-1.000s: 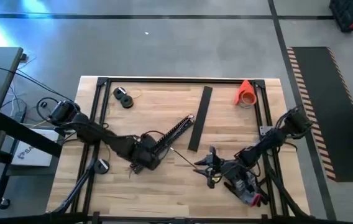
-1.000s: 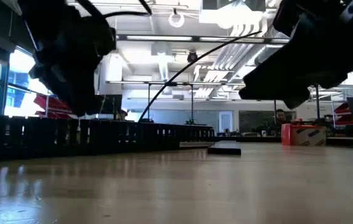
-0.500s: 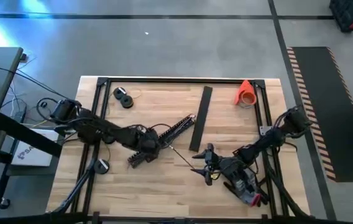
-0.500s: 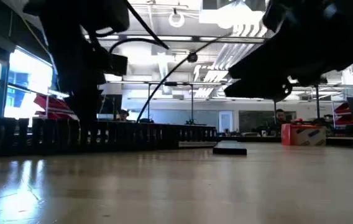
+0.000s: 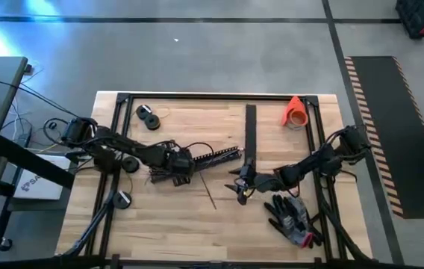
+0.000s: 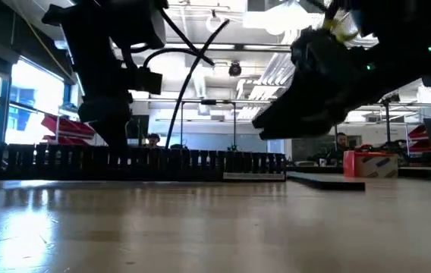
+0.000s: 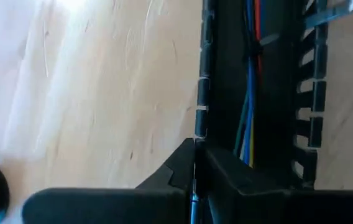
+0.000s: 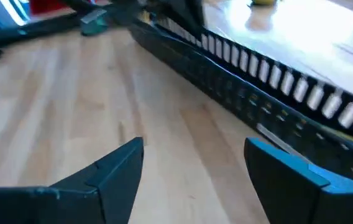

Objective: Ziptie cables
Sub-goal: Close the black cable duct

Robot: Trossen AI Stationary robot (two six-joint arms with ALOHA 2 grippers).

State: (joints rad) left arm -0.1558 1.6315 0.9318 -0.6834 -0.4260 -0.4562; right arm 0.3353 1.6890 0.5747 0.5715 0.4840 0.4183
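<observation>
Two claws work mid-worktop [image 5: 160, 224]: the left claw [image 5: 184, 161] appears clamped on one end of the slotted bar [image 5: 216, 156], seemingly to steady it, with coloured wires [image 7: 249, 93] lying in its channel in the left wrist view. Its fingers apart and holding nothing, the right claw [image 5: 239, 184] hovers off the bar's other end, beside a plain bar [image 5: 250, 134]. A zip tie's thin tail stands up from the slotted bar between the claws; gloves [image 5: 290, 215], an orange cone [image 5: 295, 110] and a tape roll [image 5: 151, 118] sit well clear.
</observation>
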